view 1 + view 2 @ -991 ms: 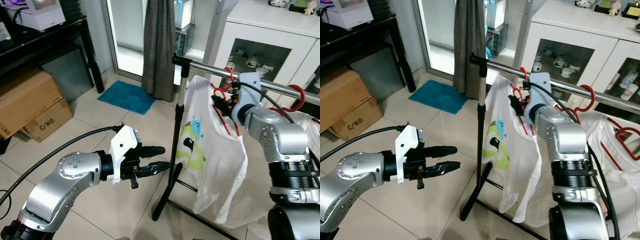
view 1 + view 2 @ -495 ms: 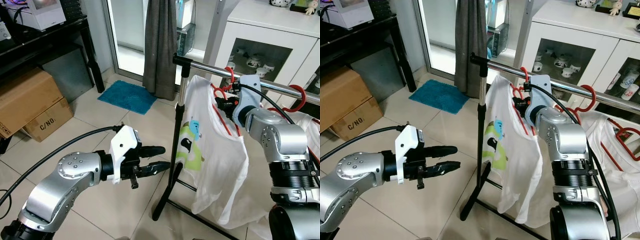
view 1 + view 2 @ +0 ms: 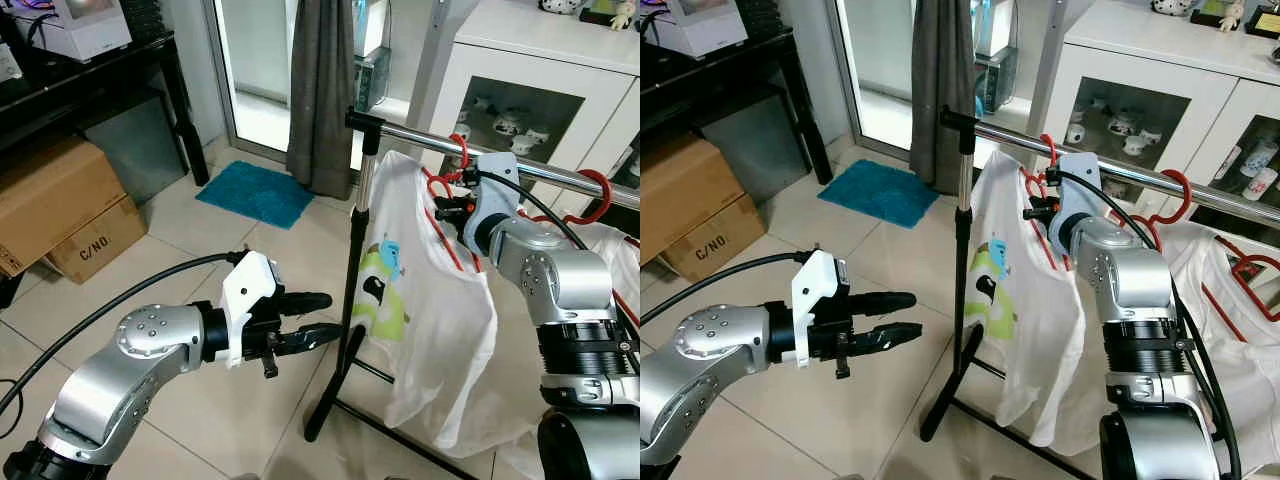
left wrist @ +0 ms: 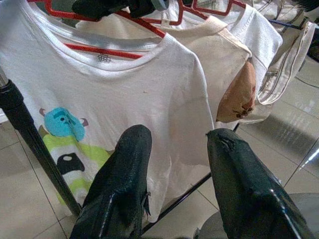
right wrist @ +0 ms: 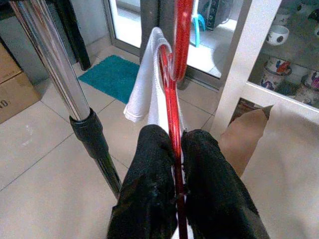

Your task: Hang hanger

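While the right gripper [image 5: 175, 164] pinched the red hanger [image 5: 174, 114] carrying the white T-shirt [image 3: 425, 300] at the chrome rail [image 3: 420, 137], its hook wanted seating before release; left gripper [image 3: 318, 319] idled spread

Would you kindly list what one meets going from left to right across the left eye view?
Cardboard boxes → left gripper → rack pole → white T-shirt → right gripper

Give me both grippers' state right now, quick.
Left gripper: open, holding nothing.
Right gripper: shut on the red hanger carrying the white T-shirt.
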### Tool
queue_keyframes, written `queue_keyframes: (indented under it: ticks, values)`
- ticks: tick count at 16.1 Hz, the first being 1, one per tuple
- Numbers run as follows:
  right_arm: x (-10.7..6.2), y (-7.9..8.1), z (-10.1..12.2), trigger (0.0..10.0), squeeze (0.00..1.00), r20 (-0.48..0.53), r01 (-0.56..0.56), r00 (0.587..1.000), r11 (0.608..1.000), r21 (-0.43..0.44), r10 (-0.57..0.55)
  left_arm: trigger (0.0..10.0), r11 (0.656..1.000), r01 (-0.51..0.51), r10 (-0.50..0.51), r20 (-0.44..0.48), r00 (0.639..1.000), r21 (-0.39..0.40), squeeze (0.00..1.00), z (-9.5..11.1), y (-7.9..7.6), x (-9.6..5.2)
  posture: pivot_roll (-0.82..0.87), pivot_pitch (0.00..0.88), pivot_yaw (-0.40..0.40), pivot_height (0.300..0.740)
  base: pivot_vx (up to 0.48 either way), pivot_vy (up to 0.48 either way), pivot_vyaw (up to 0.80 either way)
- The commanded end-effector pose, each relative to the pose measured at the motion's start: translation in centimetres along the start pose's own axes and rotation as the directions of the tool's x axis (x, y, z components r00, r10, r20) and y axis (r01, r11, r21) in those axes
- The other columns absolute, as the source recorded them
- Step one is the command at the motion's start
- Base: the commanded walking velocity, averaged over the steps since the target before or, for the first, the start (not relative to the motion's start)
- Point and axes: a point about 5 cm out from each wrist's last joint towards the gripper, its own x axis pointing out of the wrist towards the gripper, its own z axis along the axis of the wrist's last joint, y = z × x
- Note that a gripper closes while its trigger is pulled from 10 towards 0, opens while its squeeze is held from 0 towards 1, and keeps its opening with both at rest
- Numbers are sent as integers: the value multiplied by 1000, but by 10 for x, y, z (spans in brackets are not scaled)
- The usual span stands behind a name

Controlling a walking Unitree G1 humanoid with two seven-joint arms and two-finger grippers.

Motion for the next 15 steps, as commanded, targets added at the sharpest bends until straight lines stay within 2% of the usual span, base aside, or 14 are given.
queue_keyframes:
  ticks: [1,7,8,9,10,12,15]
  values:
    - [-1,0,0,0,0,4,0,1000,1000,-12,0,10000,1000,8,-8,-6,1000,12,0,1,0,2,-73,0,14,740,0,0,0]
    - [-2,-2,4,0,0,36,3,999,1000,-1,-3,10000,1000,-24,24,7,1000,13,0,1,2,2,-73,0,15,740,0,0,0]
    - [-4,-2,7,0,0,65,2,998,1000,-6,-2,10000,998,-57,57,14,998,13,0,1,4,3,-72,0,15,740,0,0,0]
    - [-10,-1,13,0,0,133,-5,991,1000,13,4,10000,981,-190,189,30,982,31,0,-1,13,4,-72,0,17,740,0,0,0]
    - [-19,-1,18,0,0,206,-7,979,1000,-4,8,10000,953,-302,301,57,952,14,0,-2,21,3,-73,0,19,740,0,0,0]
    - [-26,0,18,0,0,243,-14,970,1000,-22,19,10000,937,-348,348,75,935,-5,0,-3,24,2,-74,0,20,740,0,0,0]
    - [-43,11,6,0,0,299,-32,952,992,-119,67,10000,905,-424,425,72,902,-23,0,-11,23,-1,-79,0,18,740,0,0,0]
